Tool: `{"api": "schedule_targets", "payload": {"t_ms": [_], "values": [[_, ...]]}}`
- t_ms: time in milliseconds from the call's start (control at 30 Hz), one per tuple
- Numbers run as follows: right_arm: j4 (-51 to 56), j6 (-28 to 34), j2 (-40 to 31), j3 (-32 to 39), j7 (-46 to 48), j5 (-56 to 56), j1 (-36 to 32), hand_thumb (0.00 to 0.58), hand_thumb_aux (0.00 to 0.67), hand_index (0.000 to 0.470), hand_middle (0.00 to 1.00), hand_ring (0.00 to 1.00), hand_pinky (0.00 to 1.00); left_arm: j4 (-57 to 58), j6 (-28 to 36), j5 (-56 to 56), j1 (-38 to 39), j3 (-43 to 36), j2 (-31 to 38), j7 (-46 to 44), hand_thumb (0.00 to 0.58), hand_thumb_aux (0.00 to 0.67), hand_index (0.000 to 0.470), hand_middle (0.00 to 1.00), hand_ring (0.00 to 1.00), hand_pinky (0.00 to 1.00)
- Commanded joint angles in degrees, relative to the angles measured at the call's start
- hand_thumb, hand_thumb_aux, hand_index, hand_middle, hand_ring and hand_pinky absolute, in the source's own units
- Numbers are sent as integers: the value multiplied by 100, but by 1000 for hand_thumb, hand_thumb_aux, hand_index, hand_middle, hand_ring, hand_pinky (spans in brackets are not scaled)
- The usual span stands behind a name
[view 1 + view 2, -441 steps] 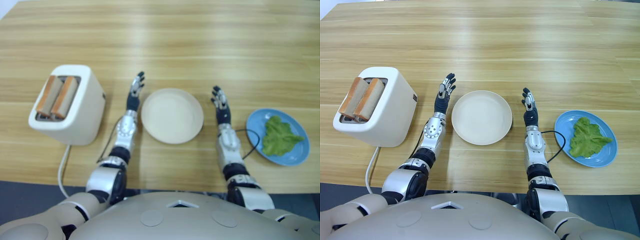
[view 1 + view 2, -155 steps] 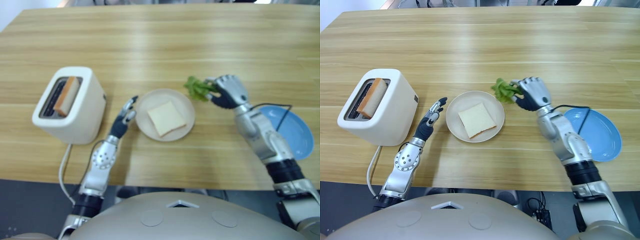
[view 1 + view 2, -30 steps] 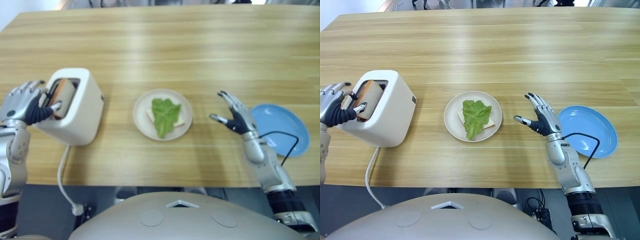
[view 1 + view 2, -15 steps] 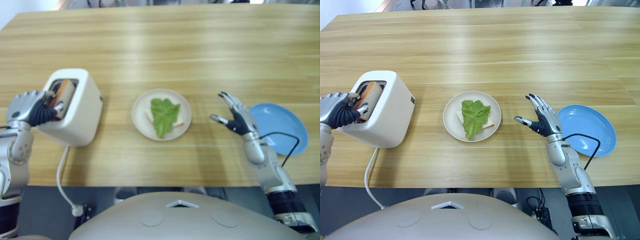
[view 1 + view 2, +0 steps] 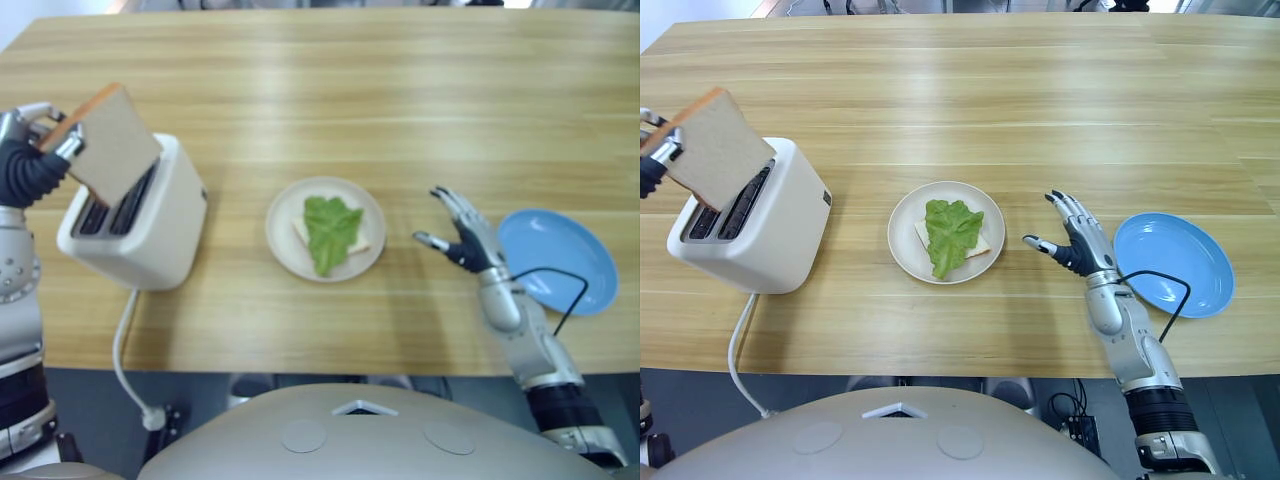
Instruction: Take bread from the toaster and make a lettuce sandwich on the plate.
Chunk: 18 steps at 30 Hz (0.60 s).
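Pulled the bread slice [image 5: 108,148] up out of the toaster [image 5: 140,230] since half a second earlier, when had sat low in the slot with only its top showing; raised the left hand [image 5: 24,168] with it, up toward the far left edge of view. Gripped the slice at its upper left corner, fingers [image 5: 62,142] closed on the crust, and held it tilted, top leaning left, lower corner just over the toaster's slots (touching the rim or hanging free could not be told). Left the toaster standing near the left edge of the surface [image 5: 420,90], white cord [image 5: 122,335] trailing from its near side toward the front edge. Kept the round plate [image 5: 277,215] at the middle of the surface, well apart from the toaster, carrying a lower slice [image 5: 983,244] with the lettuce [image 5: 328,232] laid flat over it, pale corners of bread peeking out on the right. Kept the right hand [image 5: 463,240] almost where it had been, low over the surface between the round plate and the blue plate [image 5: 560,262], fingers spread wide and holding nothing, palm turned toward the round plate. Sat nearer the blue plate than the round one, touching neither. Looped a thin black cable [image 5: 1186,290] from the right forearm across the near part of the blue plate.
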Motion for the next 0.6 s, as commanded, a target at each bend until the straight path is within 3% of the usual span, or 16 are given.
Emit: {"api": "schedule_targets", "payload": {"t_ms": [33,200,367,467,600], "values": [[63,27,83,93,-34,-28,29,0,0,0,0,0,0,-406,-122,-348,-368,106,-24,92,580,670,460,1000,1000,1000],[57,61,138,-103,-135,114,-78,0,0,0,0,0,0,-990,155,-949,-1046,-533,-176,-257,580,670,460,1000,1000,1000],[122,69,189,-392,-253,427,-207,0,0,0,0,0,0,-990,565,-1690,-1424,-2015,-892,-843,580,670,460,1000,1000,1000],[155,51,233,-600,-291,678,-232,0,0,0,0,0,0,-365,42,-1548,-1569,-3033,-1199,-1221,580,670,460,1000,1000,1000],[210,12,248,-836,-334,948,-274,0,0,0,0,0,0,1260,-538,-1710,-1937,-3690,-1576,-1660,580,670,460,1000,1000,1000]]}}
